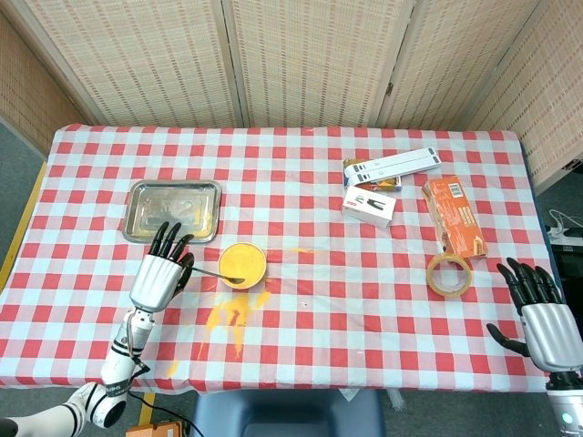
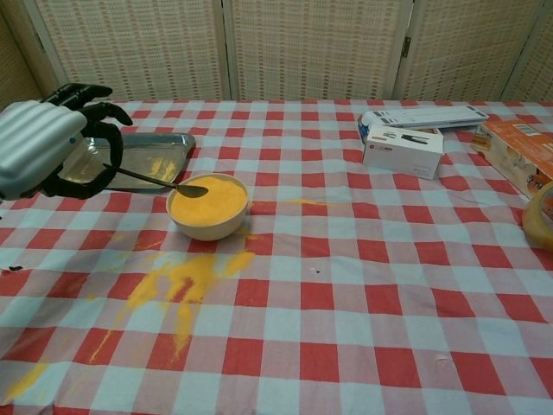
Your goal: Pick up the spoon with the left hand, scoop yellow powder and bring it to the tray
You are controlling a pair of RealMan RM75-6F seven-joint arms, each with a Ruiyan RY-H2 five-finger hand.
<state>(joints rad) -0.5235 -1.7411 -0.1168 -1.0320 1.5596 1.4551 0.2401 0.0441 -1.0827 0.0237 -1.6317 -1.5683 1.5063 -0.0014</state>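
One spoon [image 2: 160, 181] in left robot hand [image 2: 39, 147] | tip over bowl [image 2: 208, 207] rim | tray [image 2: 155, 160] just behind

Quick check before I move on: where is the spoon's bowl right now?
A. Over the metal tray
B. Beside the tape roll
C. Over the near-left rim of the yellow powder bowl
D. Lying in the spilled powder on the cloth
C. The chest view shows the left hand holding the spoon, its tip above the edge of the yellow powder bowl, short of the tray.

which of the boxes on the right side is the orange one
The orange box is the one lying nearest the table's right edge, just above the tape roll. The other two boxes, to its left, are white.
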